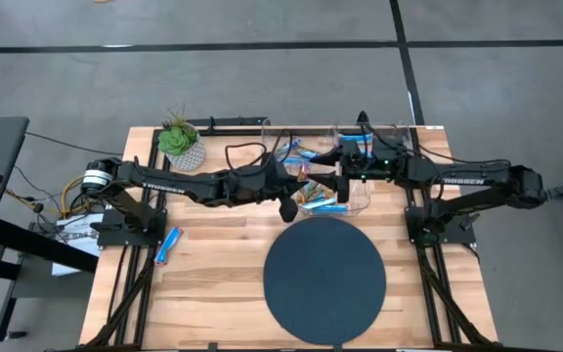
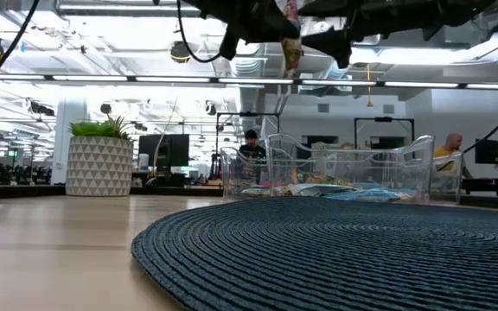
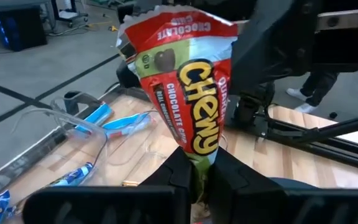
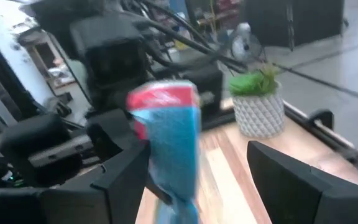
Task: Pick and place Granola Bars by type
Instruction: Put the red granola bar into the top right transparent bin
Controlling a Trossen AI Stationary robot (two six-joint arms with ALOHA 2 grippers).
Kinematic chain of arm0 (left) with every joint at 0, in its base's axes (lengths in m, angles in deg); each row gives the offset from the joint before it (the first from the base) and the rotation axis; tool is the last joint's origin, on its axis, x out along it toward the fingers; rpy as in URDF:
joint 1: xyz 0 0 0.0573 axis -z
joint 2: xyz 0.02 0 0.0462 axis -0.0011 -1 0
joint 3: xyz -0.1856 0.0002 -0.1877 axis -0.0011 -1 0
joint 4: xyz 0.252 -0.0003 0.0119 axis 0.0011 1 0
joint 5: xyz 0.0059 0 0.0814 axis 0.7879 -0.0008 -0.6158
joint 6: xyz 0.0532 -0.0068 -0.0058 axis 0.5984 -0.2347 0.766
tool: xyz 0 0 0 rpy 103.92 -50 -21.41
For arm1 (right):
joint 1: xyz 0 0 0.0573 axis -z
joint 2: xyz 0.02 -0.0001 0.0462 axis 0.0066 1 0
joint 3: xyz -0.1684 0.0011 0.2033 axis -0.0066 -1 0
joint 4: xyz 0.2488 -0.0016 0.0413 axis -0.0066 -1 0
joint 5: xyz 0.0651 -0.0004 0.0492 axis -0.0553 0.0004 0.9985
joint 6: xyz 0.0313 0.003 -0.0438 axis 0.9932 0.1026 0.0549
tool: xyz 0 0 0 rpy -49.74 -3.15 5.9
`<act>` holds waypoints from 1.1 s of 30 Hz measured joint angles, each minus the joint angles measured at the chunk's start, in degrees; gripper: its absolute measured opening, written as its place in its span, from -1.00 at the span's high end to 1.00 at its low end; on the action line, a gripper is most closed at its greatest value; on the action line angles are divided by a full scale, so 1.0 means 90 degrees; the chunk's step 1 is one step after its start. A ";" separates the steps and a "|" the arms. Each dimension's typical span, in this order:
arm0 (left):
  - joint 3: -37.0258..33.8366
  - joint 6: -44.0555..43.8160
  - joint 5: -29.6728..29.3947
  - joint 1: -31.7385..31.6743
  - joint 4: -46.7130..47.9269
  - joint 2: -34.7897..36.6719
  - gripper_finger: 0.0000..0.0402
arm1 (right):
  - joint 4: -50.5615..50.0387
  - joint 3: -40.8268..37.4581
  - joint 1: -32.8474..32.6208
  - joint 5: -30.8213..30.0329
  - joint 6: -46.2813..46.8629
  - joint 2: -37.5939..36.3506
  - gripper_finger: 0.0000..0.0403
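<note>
Holding a Chewy bar point(image 3: 188, 93) — left tool point(image 3: 197, 177) clamped above the bins point(image 1: 355, 191).

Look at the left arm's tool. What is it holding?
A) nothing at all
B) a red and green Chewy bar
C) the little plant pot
B: in the left wrist view the left tool is shut on the Chewy bar, whose red and green wrapper stands up from between the fingers.
</note>
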 joint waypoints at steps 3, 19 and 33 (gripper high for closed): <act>0.0000 -0.0014 -0.0002 -0.0002 0.0004 0.0000 0.91 | 0.0312 0.0000 -0.0094 0.0013 -0.0022 0.0171 -0.32; 0.0000 -0.0020 0.0168 -0.0083 -0.0342 -0.0005 0.92 | 0.0685 0.0000 -0.0209 0.0030 -0.0021 0.0371 -0.10; 0.0002 0.0013 0.0163 -0.0108 -0.0360 -0.0007 0.85 | 0.0909 -0.0002 -0.0211 0.0044 -0.0023 0.0371 0.75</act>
